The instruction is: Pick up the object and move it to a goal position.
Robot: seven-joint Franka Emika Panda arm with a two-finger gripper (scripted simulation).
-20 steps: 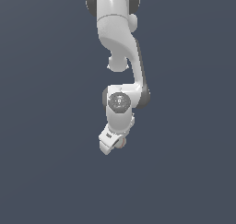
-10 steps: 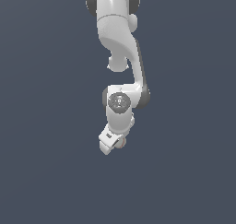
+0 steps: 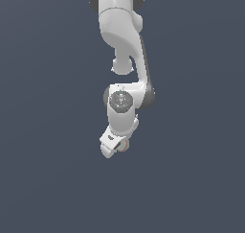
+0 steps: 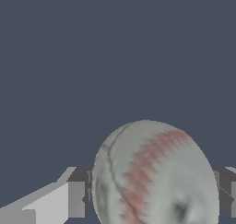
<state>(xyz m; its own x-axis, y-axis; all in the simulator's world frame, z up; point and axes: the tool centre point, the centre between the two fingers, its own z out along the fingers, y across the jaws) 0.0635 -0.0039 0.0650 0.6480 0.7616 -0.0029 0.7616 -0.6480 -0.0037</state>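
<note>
Ball sat right between the gripper fingers, which pinched it from both sides. A sphere, so no long axis to mind. In the ext. view only a sliver of ball showed under the wrist; gripper mostly blocked it. Goal marker wasn't visible in either view, so couldn't tell direction to it.

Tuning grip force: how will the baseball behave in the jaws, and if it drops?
The baseball is a smooth sphere, so it would likely roll freely if released. It looks rigid, showing no dent where the fingers flank it. The curved contact probably lets it pivot or slip under a weak grip.
</note>
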